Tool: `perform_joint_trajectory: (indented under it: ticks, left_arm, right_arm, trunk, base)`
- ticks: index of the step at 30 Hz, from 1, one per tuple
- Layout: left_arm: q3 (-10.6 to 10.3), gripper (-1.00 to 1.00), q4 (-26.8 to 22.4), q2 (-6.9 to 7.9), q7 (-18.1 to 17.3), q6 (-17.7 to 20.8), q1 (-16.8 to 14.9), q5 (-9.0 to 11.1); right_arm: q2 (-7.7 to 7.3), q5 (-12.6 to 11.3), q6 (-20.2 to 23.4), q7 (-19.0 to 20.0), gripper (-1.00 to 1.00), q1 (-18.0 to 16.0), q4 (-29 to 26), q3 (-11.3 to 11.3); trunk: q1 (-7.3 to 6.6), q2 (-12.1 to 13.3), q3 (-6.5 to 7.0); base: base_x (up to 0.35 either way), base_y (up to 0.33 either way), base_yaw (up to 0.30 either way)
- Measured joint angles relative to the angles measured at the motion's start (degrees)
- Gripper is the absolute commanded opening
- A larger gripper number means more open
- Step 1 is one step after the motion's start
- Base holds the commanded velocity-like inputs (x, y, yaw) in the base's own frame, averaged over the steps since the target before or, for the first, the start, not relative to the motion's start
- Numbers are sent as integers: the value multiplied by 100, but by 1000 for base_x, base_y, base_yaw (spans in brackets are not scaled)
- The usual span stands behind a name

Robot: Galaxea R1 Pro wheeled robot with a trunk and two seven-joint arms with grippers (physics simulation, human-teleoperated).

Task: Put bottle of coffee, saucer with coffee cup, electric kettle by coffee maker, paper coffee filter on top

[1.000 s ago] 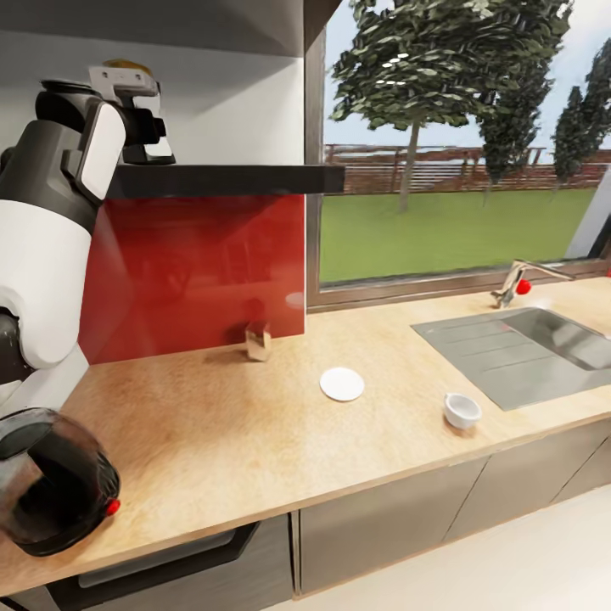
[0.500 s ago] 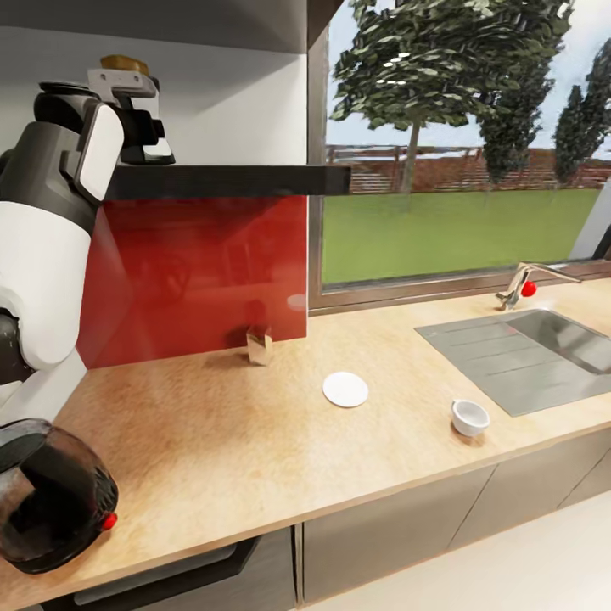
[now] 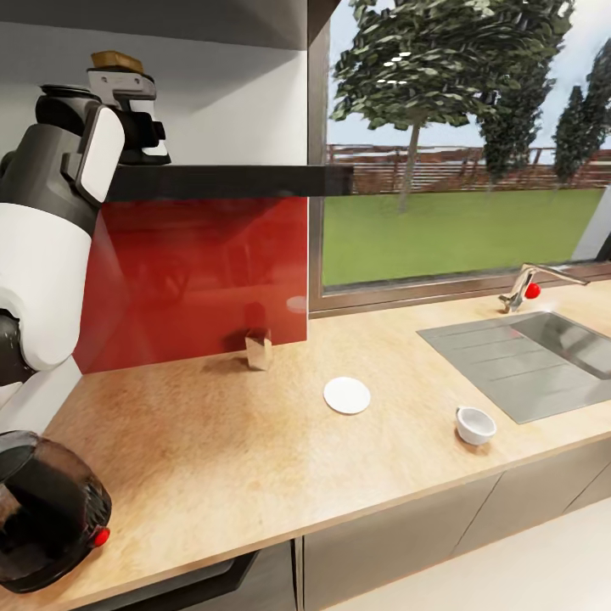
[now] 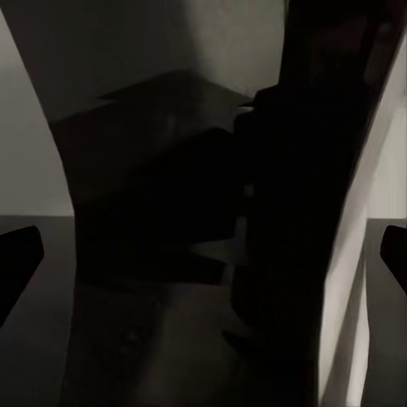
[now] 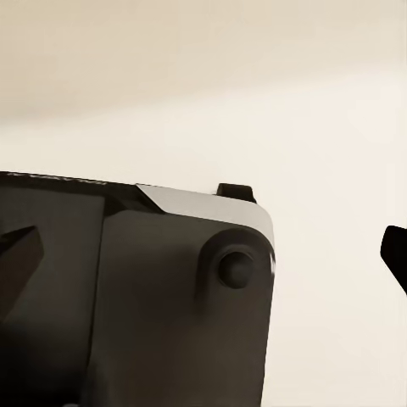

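The long beige countertop (image 3: 255, 450) runs right to a steel sink (image 3: 526, 361) under a wide window (image 3: 462, 144), with a red wall panel (image 3: 195, 276) at the left. The kettle (image 3: 47, 522), cut off at the near left corner, sits well apart from the saucer (image 3: 347, 395) mid-counter and the cup (image 3: 475, 424) near the sink. Up at the dark shelf (image 3: 229, 180), the left claw (image 3: 127, 85) hides all but the bottle's yellow cap (image 3: 116, 60), and I cannot tell whether it grips; the right claw (image 5: 203, 254) stands wide apart.

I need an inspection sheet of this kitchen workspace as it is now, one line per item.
Surface: kitchen countertop, beige, mostly bare.
Job's things: saucer lies apart from the coffee cup; electric kettle at the near left edge; bottle of coffee up on the shelf.
Also for the job: paper coffee filter by the red backsplash.
Grippers: left gripper raised at the shelf; jaws cannot be judged.
Cables: nothing seen.
Surroundings: sink, tap, window.
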Motion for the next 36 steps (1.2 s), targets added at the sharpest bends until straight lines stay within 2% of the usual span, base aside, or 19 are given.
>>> perform_joint_trajectory:
  ticks: [11,12,36]
  left_arm:
    - [6,100,4,0,-2,0,0,2]
    - [5,-100,13,0,-4,0,0,3]
    - [6,-100,-17,-1,-9,-26,120,3]
  right_arm:
    - [-1,-1,1,0,100,0,0,0]
    - [-2,0,1,0,100,0,0,0]
    - [-3,-1,0,-1,100,0,0,0]
  trunk:
    - [0,0,0]
    - [0,0,0]
    - [-1,-2,1]
  base:
    - [1,0,0]
    - [0,0,0]
    - [0,0,0]
